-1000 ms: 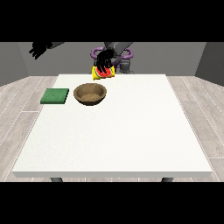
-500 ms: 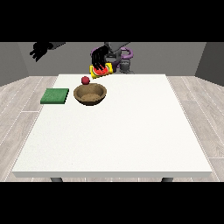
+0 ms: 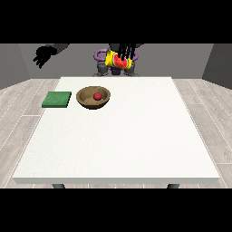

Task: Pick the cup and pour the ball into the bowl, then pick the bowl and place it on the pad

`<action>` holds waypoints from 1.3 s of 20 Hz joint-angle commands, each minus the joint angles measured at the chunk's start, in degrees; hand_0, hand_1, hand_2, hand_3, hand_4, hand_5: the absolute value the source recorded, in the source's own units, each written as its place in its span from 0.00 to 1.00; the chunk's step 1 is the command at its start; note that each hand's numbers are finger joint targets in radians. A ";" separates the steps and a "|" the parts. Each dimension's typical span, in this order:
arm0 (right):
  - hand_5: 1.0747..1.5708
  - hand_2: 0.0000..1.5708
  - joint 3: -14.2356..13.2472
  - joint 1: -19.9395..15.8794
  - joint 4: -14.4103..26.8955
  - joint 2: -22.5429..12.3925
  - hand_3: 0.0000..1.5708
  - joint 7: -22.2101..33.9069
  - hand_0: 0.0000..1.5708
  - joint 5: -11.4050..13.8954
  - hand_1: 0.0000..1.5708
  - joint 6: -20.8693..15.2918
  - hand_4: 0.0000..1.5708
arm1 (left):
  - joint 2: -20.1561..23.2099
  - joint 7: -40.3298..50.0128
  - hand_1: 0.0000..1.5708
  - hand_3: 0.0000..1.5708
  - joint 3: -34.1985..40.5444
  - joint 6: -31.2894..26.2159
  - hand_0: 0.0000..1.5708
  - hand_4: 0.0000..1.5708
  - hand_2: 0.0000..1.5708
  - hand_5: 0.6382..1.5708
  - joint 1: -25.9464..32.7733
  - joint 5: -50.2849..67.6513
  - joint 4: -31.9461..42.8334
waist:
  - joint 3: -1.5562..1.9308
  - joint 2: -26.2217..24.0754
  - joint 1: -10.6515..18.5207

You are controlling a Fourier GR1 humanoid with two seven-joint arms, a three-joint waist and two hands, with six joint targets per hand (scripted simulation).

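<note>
A brown wooden bowl (image 3: 94, 98) stands on the white table (image 3: 122, 136) at the back left, with a red ball (image 3: 97, 96) lying inside it. Left of the bowl lies a flat green pad (image 3: 57, 99). A yellow and red cup (image 3: 118, 60) is held tipped on its side in the air behind the table's far edge, to the right of the bowl. The other hand (image 3: 125, 50), near the view's middle, has its fingers curled over the cup. The hand at the view's left (image 3: 43, 55) hangs high beyond the table's left corner, fingers relaxed, holding nothing.
The robot's body with purple rings (image 3: 100, 56) stands just behind the far edge of the table. Grey plank floor surrounds the table. The table's front and right parts are bare white surface.
The ball left the tipped cup, passed the bowl's rim and now lies in the bowl. The hand with the cup has drawn up and to the right, away from the bowl.
</note>
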 commanded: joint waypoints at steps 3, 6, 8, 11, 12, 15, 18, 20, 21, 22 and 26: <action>0.97 0.00 -0.58 0.07 0.13 0.63 0.00 -0.06 0.00 0.82 0.00 -3.15 0.50 | 1.20 -8.21 0.00 0.00 20.02 2.54 0.00 0.74 0.00 0.99 0.91 23.88 -11.06 | -0.56 0.50 5.98; 0.97 0.00 -1.32 0.08 0.99 0.74 0.00 -1.13 0.00 1.71 0.00 -5.37 0.50 | 1.00 -11.50 0.00 0.00 27.83 -2.68 0.00 0.70 0.00 1.00 1.15 36.27 -15.19 | -0.41 2.40 9.13; 0.97 0.00 -0.99 0.73 2.00 3.32 0.00 -1.83 0.00 1.79 0.00 -6.80 0.49 | 0.56 -14.20 0.00 0.00 31.06 -7.95 0.00 0.67 0.00 1.00 2.31 43.79 -17.11 | -0.13 4.02 11.03; 0.99 0.00 -0.70 2.44 1.39 6.39 0.00 -4.32 0.00 2.88 0.00 -9.80 0.46 | 7.06 -16.94 0.00 0.00 38.15 -17.27 0.00 0.67 0.00 1.00 2.27 52.90 -17.81 | 0.06 5.21 12.09; 0.99 0.00 -1.03 1.61 2.63 5.97 0.00 -4.79 0.00 2.36 0.00 -8.86 0.46 | 8.10 -16.40 0.00 0.00 39.38 -20.10 0.00 0.67 0.00 0.99 1.15 55.16 -17.71 | 0.21 7.11 13.00; 0.99 0.00 -1.21 1.45 4.19 7.96 0.00 -8.61 0.00 2.46 0.00 -9.47 0.47 | 13.00 -17.16 0.00 0.00 43.13 -26.98 0.00 0.67 0.00 0.99 1.36 60.40 -17.48 | 0.32 9.57 14.44; 0.99 0.00 0.12 -0.11 4.61 10.04 0.00 -9.92 0.00 2.39 0.00 -9.42 0.47 | 18.35 -16.76 0.00 0.00 46.91 -31.21 0.00 0.67 0.00 0.98 1.52 63.65 -14.86 | 0.35 12.09 11.60; 0.99 0.00 0.57 0.03 7.56 10.53 0.00 -11.67 0.00 2.71 0.00 -8.42 0.46 | 21.24 -15.43 0.00 0.00 48.09 -33.65 0.00 0.66 0.00 0.99 1.65 65.34 -15.30 | 0.37 11.84 11.12; 0.99 0.00 0.31 -1.42 11.75 10.33 0.00 -14.26 0.00 3.93 0.00 -9.55 0.45 | 17.04 -15.59 0.00 0.00 45.04 -31.43 0.00 0.65 0.00 0.99 5.36 63.83 -18.69 | 0.40 11.32 13.45; 0.99 0.00 0.14 -3.47 11.04 10.39 0.00 -14.63 0.00 2.43 0.00 -8.00 0.44 | 19.94 -18.55 0.00 0.00 47.64 -31.73 0.00 0.63 0.00 0.99 3.85 64.45 -16.77 | 0.39 15.22 11.09; 0.97 0.00 0.95 -6.95 16.78 10.20 0.00 -17.44 0.00 3.81 0.00 -8.84 0.37 | 23.46 -16.32 0.00 0.00 49.09 -34.14 0.00 0.64 0.00 0.97 5.11 67.18 -18.42 | 0.40 14.63 10.18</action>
